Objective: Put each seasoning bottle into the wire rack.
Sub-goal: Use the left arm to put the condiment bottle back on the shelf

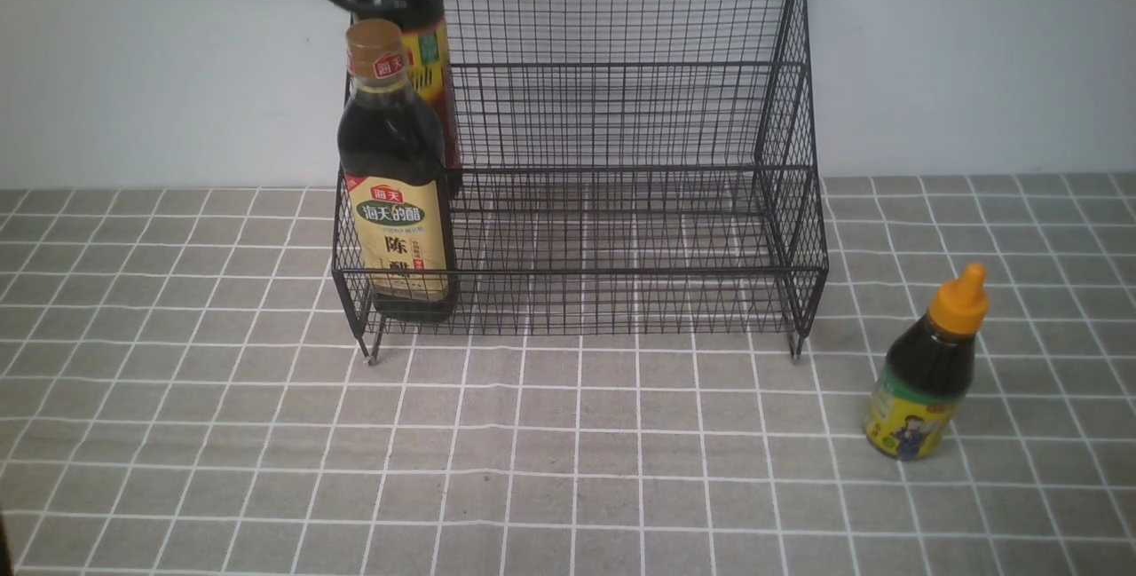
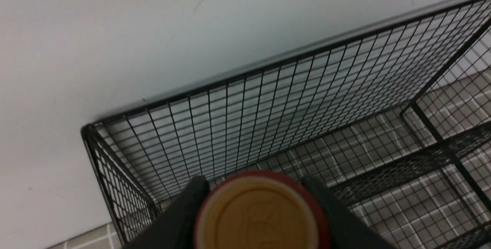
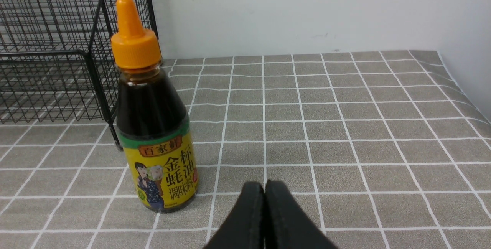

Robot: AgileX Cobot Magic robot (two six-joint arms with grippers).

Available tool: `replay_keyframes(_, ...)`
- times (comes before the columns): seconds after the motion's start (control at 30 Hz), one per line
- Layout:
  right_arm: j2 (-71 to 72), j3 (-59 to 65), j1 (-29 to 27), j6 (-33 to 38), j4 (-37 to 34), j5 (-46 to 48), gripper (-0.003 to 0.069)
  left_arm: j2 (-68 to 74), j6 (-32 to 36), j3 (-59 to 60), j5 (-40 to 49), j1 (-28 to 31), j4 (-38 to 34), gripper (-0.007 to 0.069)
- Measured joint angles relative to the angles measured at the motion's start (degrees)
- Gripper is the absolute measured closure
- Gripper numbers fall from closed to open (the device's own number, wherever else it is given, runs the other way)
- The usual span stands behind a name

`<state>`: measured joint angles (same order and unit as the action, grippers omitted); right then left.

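So the left claw [image 2: 255, 183] is part-closed around the cap of the tall slim bottle [image 1: 417, 43], upper left of the front view, in the wire rack [image 1: 621, 114] behind the gold-capped bottle [image 1: 395, 203]. Released crooked, it could topple onto that one imo. Meanwhile the right claw [image 3: 264, 189] is closed and empty. The small orange-nozzled bottle [image 1: 927, 372] sits outside on the desk [image 1: 568, 469], lower right.

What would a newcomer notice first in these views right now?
The big black wire rack at centre, with the gold-capped bottle in its front left corner and the tall slim bottle behind it, its cap clamped between the left fingers. Then the small orange-nozzled bottle, alone on the checked cloth right of the rack, with the shut right fingers close by.
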<state>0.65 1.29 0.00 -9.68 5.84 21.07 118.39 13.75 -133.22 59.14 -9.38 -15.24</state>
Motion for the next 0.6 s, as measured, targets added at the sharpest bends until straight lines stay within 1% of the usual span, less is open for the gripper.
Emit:
replay_keyframes(0.23,0.0,0.0,0.0,0.0,0.0,0.0,0.0671,2.78,0.21,0.0,5.08,0.0,0.34,0.0356)
replay_keyframes(0.5,0.0,0.0,0.0,0.0,0.0,0.0,0.0671,3.82,0.39,-0.05,5.88,0.0,0.5,0.0354)
replay_keyframes(0.53,0.0,0.0,0.0,0.0,0.0,0.0,0.0671,3.82,0.39,-0.05,5.88,0.0,0.57,0.0347)
replay_keyframes(0.6,0.0,0.0,0.0,0.0,0.0,0.0,0.0671,3.61,0.39,-0.35,5.04,0.0,0.61,0.031)
